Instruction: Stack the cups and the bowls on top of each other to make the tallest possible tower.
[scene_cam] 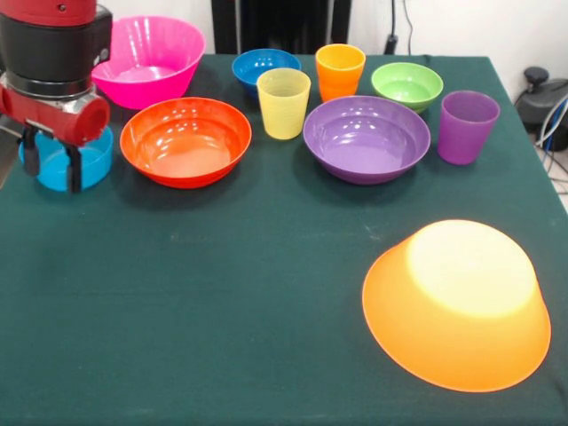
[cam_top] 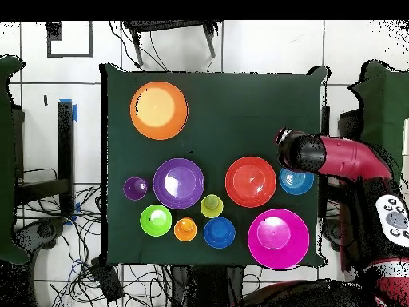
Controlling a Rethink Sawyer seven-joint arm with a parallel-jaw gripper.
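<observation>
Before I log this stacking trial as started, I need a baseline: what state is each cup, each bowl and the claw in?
Large yellow-orange plastic bowl: upside down, alone.
Large pink bowl: upright, empty.
Orange-red bowl: upright, empty.
Purple bowl: upright, empty.
Dark blue bowl: upright.
Green bowl: upright, empty.
Light blue bowl: upright, claw fingers just in front of it.
Yellow cup, orange cup, purple cup: upright, unstacked.
Claw: open.

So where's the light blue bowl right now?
In the front view the light blue bowl sits at the table's far left edge, behind the gripper, just left of the orange-red bowl and near the pink bowl.
</observation>
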